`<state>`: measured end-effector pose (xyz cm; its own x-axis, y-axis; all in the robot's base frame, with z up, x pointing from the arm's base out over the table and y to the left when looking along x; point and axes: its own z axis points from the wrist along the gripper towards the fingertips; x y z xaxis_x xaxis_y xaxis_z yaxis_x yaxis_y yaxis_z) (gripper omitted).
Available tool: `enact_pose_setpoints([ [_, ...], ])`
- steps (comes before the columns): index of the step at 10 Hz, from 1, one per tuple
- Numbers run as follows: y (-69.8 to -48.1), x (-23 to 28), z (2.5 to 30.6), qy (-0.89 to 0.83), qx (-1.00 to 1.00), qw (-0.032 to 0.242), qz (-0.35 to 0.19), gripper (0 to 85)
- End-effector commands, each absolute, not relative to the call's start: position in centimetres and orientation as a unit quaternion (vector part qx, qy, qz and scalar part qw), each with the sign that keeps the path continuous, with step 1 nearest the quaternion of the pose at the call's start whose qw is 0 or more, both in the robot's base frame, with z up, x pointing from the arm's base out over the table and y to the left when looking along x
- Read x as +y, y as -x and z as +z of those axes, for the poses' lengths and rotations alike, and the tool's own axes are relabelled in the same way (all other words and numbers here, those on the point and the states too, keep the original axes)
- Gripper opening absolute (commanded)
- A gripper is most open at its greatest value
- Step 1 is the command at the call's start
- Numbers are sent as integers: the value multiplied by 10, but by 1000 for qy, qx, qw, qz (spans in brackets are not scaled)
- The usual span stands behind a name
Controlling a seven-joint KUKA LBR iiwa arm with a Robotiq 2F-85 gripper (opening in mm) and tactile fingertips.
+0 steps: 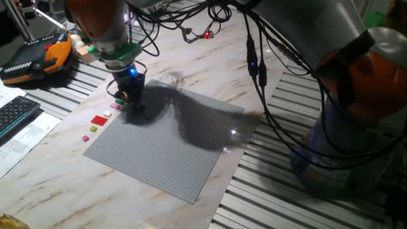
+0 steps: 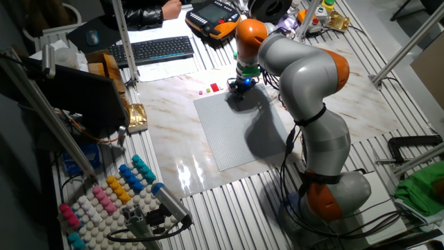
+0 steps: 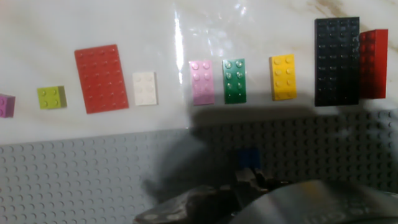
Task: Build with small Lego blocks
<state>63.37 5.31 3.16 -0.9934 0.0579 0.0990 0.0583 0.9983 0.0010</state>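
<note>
Where grey studs begin, claw [image 3: 249,177] clenched above a small blue brick [image 3: 249,158].

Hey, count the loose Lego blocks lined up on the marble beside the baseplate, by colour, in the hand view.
Purple: 1
Lime: 1
Red: 2
White: 1
Pink: 1
Green: 1
Yellow: 1
Black: 1
Total: 9

Both overviews share baseplate [image 1: 172,143], hand view perhaps nearest
</note>
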Motion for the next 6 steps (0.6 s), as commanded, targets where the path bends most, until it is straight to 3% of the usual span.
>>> enact_pose_setpoints([
  [1,-633,52,29,29,-998,51,-3,7],
  [6,-628,51,27,30,-998,51,-8,7],
])
